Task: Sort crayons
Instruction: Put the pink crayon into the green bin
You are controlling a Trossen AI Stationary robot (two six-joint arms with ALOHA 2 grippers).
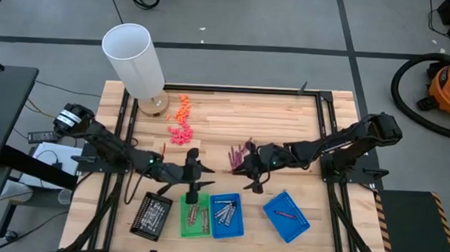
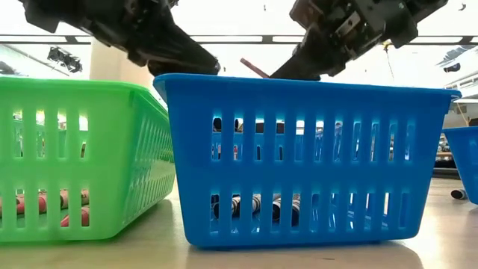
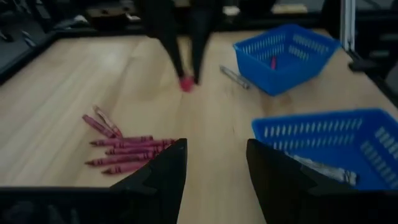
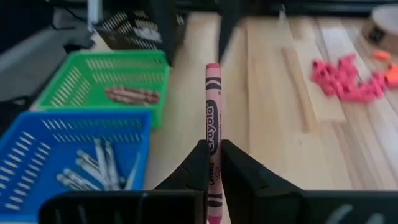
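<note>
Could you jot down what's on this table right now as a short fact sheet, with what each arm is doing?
Right gripper: fingers shut on a pink crayon, held above the table
Left gripper: fingers open, holding nothing, near the trays
Green tray: dark red-brown crayons inside
Middle blue tray: silver-grey crayons inside
Far blue tray: one pink crayon inside
Black tray: contents unclear
Loose pink crayons: lying in a bunch on the table
White cylinder: at the back left of the table
</note>
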